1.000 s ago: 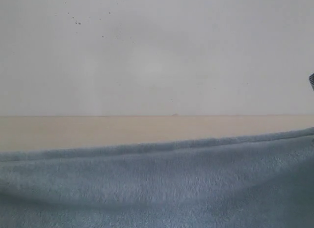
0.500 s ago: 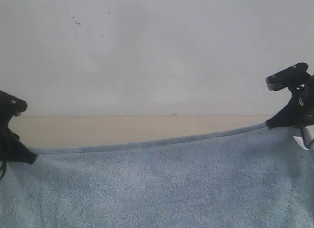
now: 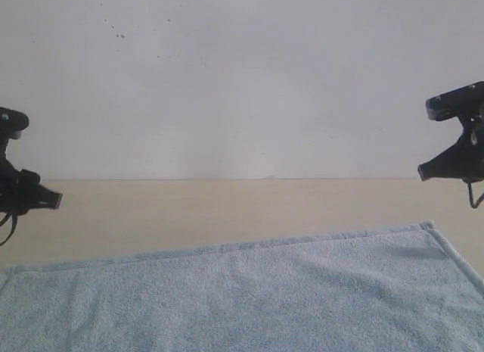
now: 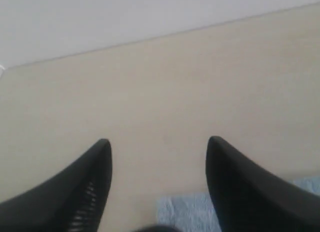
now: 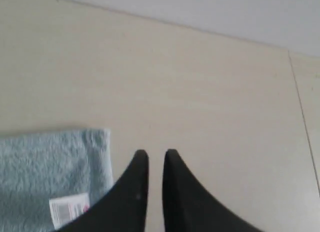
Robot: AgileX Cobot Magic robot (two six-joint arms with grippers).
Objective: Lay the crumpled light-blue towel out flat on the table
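Note:
The light-blue towel (image 3: pixel 249 291) lies spread flat on the beige table (image 3: pixel 227 204), its hemmed far edge running across the exterior view. My left gripper (image 3: pixel 54 200) hovers at the left, above and beyond the towel's far left corner. In its wrist view the left gripper (image 4: pixel 160 141) is open and empty, with a towel corner (image 4: pixel 185 212) below it. My right gripper (image 3: pixel 425 170) hangs above the far right corner. There the right gripper (image 5: pixel 156 152) is shut to a thin slit, holding nothing, beside the towel corner (image 5: pixel 50 167) and its white label (image 5: pixel 70 209).
A white wall (image 3: pixel 242 79) with small dark specks rises behind the table. Bare table surface (image 4: pixel 160 82) stretches beyond the towel. A seam in the table (image 5: pixel 302 127) runs at one side of the right wrist view.
The towel has been let go by both grippers and has dropped from a taut, lifted hold to lie flat. The left jaws have opened wide; both grippers have come down and moved clear of the cloth.

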